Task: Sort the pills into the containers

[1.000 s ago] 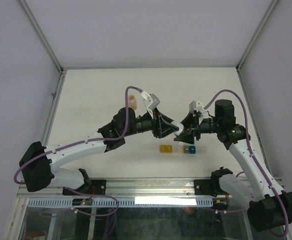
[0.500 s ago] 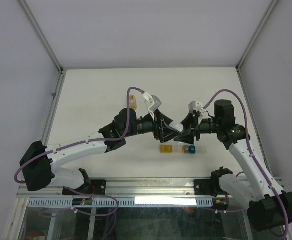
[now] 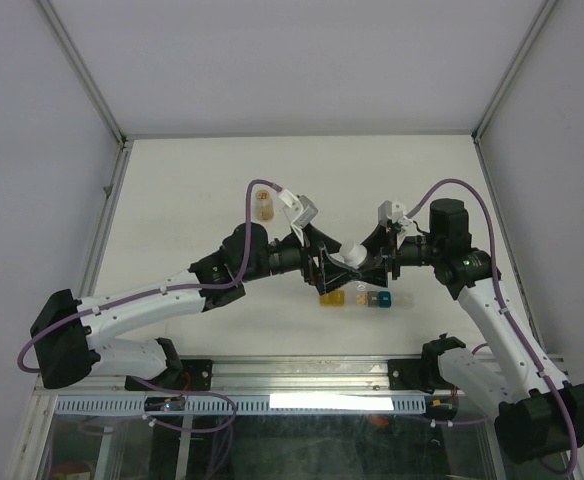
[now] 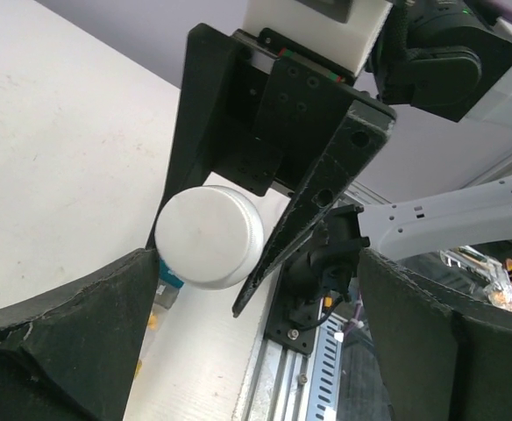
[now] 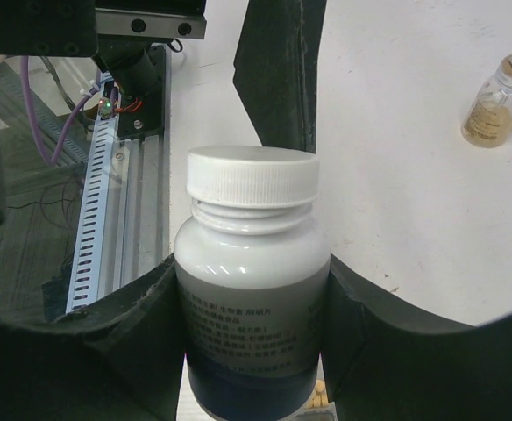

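Note:
My right gripper (image 5: 252,351) is shut on a white pill bottle (image 5: 252,298) that lies sideways above the table, its white screw cap (image 5: 252,189) on. The cap (image 4: 208,235) faces my left gripper (image 4: 256,351), whose jaws stand wide open on either side and a little short of it, touching nothing. From above, the left gripper (image 3: 330,270) and right gripper (image 3: 367,266) meet over the containers (image 3: 357,298), a short strip of yellow, clear and blue-teal boxes. Yellow pills (image 5: 320,395) show under the bottle.
A small amber bottle (image 3: 264,203) stands at the back left of the white table (image 3: 192,200); it is also seen in the right wrist view (image 5: 500,111). The metal rail (image 3: 302,375) with the arm bases runs along the near edge.
My left gripper was shut round the bottle's cap; it has opened wide and pulled back slightly to the left. The right gripper and the bottle have stayed put.

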Controlling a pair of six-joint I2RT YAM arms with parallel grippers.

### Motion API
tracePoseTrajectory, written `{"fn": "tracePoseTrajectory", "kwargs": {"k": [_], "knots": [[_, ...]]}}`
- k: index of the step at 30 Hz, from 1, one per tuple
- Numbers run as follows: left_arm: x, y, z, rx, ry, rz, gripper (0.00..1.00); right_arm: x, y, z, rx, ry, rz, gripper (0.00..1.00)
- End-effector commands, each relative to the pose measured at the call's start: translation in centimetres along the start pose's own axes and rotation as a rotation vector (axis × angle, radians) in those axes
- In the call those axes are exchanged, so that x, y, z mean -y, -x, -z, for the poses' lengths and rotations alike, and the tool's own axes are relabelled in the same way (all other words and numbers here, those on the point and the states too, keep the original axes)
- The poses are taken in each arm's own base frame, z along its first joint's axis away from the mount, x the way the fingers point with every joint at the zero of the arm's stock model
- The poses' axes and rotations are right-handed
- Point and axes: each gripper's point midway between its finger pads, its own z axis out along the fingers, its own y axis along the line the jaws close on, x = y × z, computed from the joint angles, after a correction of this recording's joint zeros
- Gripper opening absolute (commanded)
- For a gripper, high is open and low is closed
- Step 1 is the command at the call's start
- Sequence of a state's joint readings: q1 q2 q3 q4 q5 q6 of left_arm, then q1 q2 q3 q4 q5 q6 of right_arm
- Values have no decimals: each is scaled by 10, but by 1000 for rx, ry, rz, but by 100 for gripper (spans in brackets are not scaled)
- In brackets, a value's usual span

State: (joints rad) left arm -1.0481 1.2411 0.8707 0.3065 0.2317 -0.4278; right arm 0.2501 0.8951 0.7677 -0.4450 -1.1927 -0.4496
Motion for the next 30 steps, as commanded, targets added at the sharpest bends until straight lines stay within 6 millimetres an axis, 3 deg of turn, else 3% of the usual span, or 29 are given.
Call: {"fn": "tracePoseTrajectory", "kwargs": {"k": [1, 17, 30], "knots": [[4, 18, 5, 46, 31, 8, 97, 2, 17, 2, 34, -4, 77, 0], [1, 44, 10, 125, 85, 29, 85, 2, 17, 2, 34, -5, 75, 0], [5, 49, -2, 123, 59, 59, 69, 3, 17, 2, 34, -5, 73, 0]]}}
